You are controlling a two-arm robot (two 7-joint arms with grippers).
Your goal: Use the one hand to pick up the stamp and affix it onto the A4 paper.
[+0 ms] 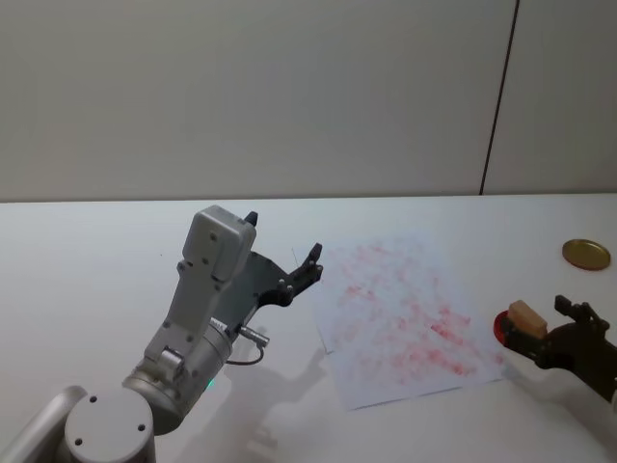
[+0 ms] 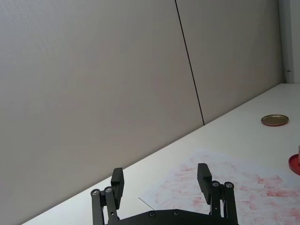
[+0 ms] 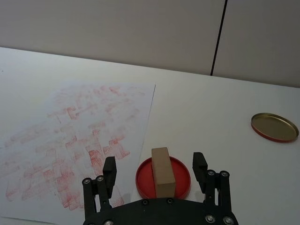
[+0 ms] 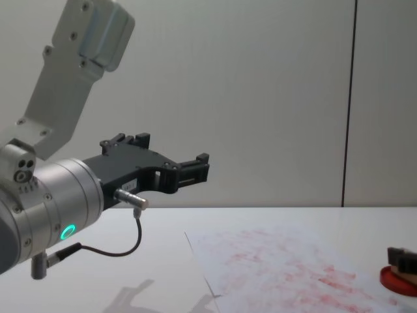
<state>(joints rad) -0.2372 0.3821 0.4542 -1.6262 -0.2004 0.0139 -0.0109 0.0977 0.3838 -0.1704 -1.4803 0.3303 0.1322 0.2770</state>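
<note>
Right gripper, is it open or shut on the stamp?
Open. The right gripper has fingers either side of the stamp with gaps showing; it sits on the red ink pad.

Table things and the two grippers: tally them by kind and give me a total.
wooden stamp: 1
red ink pad: 1
gold lid: 1
paper sheet: 1
grippers: 2, left gripper raised beside the paper, right gripper open astride the stamp
total: 6

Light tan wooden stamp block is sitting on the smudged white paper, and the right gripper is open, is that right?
Not quite: the light-tan wooden stamp block sits on the flat round red ink pad, beside the pink-smudged white paper, not on it, as the right wrist view shows. The right gripper is open.
</note>
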